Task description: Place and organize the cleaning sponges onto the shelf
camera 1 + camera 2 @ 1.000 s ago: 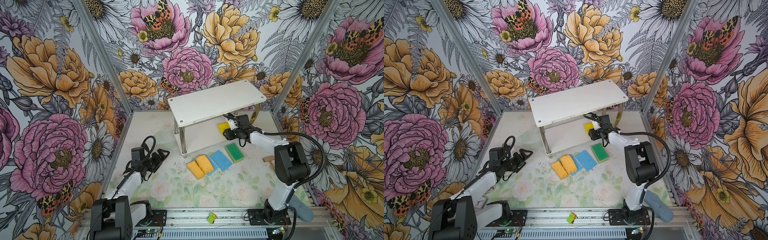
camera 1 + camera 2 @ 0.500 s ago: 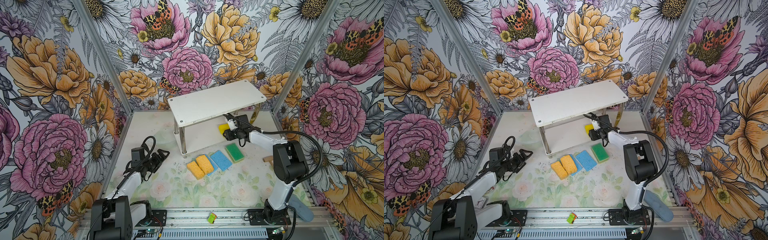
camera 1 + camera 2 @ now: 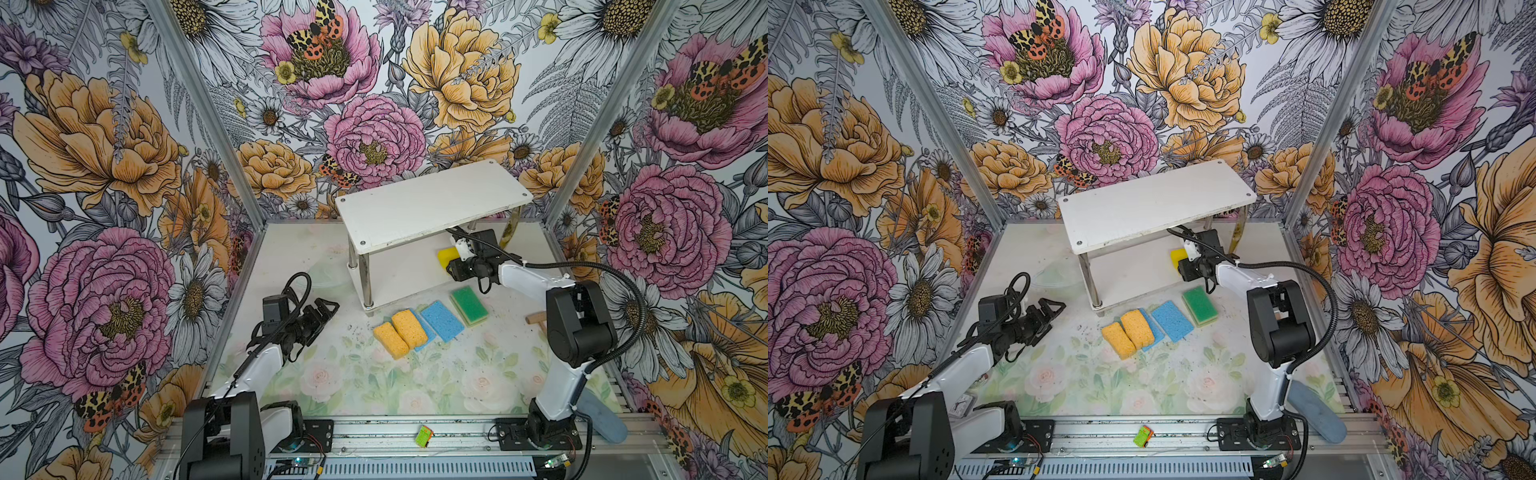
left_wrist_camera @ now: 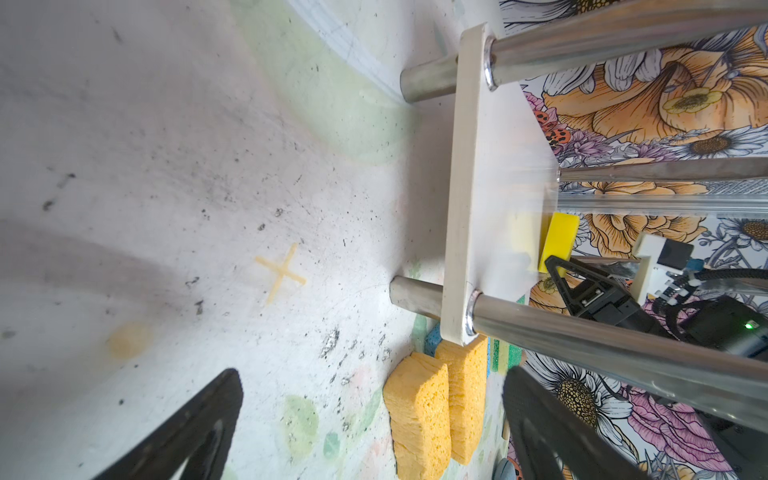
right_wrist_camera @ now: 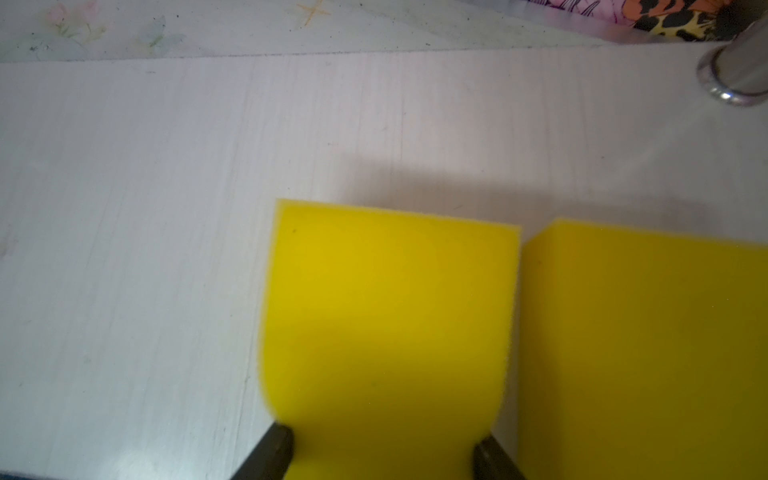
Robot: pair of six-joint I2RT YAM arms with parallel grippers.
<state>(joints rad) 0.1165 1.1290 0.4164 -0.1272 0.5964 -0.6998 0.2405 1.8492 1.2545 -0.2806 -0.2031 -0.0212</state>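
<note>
Stillness marks the last second: we find the right gripper (image 5: 384,453) still under the top board of the shelf (image 3: 415,208), and nothing on the table (image 3: 332,374) has shifted. Its jaws are clamped on a bright yellow sponge (image 5: 386,316), whose sides pinch in at the grip. The sponge is at the shelf's lower board (image 5: 166,208), though we cannot tell whether it touches. A second yellow sponge (image 5: 644,353) sits just beside it on that board. In front of the shelf, on the table, we see two orange sponges (image 3: 409,328), two blue sponges (image 3: 442,320) and a green-topped sponge (image 3: 469,305). The left gripper (image 3: 326,309) hovers left of the shelf, jaws spread wide.
</note>
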